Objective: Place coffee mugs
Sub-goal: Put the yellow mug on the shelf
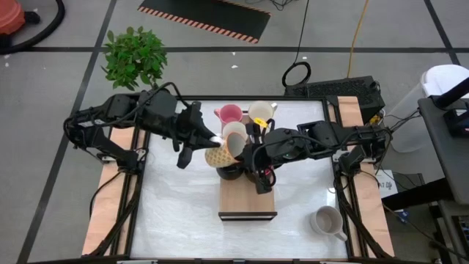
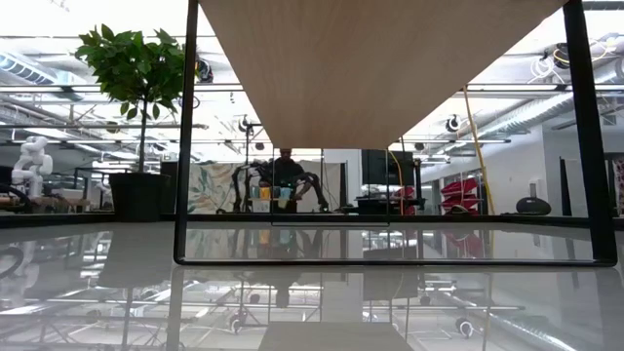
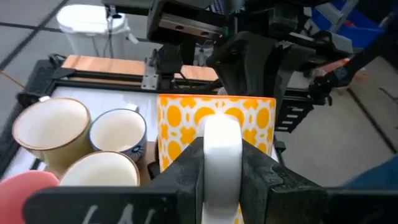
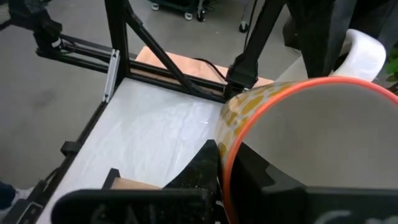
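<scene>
Mugs crowd the rack at the centre of the frame: pink (image 1: pixel 229 114) and several cream ones stand upright there, while the yellow-patterned mug (image 1: pixel 217 155) is pinched by its handle in the left tool (image 1: pixel 208 141). The right tool (image 1: pixel 253 158) grips its rim (a handover, I'd guess). One white mug (image 1: pixel 326 220) waits on the surface (image 1: pixel 176 213), lower right.

Glossy ceramic orange-patterned mug (image 3: pixel 214 134), pale matt wooden stand base (image 1: pixel 248 202), white crinkled table cover (image 1: pixel 176 205)
</scene>
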